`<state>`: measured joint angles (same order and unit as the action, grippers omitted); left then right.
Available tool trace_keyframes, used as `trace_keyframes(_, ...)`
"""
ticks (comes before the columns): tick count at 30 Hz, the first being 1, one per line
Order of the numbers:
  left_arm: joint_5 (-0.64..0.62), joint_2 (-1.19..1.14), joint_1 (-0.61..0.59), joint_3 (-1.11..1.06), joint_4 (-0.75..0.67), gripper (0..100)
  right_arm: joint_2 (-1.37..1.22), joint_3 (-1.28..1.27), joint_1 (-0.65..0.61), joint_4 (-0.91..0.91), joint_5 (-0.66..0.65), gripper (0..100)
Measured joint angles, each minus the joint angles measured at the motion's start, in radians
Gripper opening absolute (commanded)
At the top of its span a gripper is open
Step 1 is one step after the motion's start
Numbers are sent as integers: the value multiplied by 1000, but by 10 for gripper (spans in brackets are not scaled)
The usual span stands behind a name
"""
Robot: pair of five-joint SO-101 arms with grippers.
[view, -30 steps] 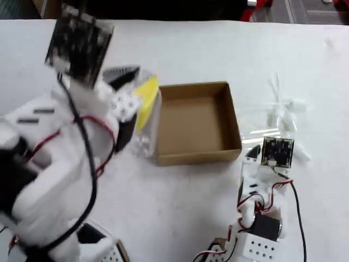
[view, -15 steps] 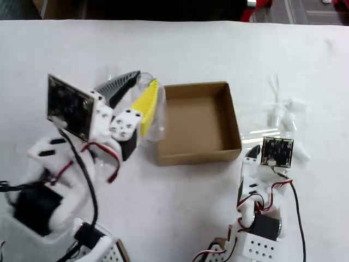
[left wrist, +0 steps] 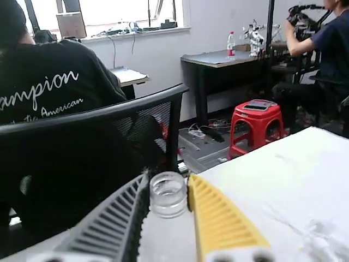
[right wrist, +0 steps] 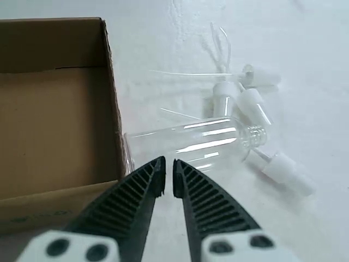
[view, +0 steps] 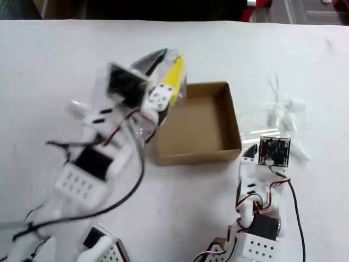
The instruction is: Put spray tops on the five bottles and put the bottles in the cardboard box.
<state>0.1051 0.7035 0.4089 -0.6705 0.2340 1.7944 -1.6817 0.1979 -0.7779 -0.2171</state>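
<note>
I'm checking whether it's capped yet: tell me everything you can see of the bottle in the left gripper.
The bottle is clear, plastic by its look, with a ridged neck and an open, uncapped mouth. The left gripper clamps it between a dark and a yellow finger, near the box's far left corner.

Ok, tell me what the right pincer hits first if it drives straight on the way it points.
Most likely the clear bottle lying on its side beside the cardboard box: the right pincer aims at its body. The gap to it is hard to judge.
</note>
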Motion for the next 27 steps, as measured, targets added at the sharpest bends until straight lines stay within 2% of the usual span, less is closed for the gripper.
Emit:
trace_keyframes(2, 66, -87, 0, 0, -95, 20, 0, 0, 2, 0, 0, 15)
trace_keyframes(4, 80, -161, 0, 0, -166, 20, 0, 0, 0, 0, 0, 15)
trace_keyframes(15, -3, -534, -44, -2, -382, 20, 0, 0, 0, 0, 0, 15)
trace_keyframes(27, -5, -542, -71, -137, -503, 20, 0, 0, 0, 0, 0, 15)
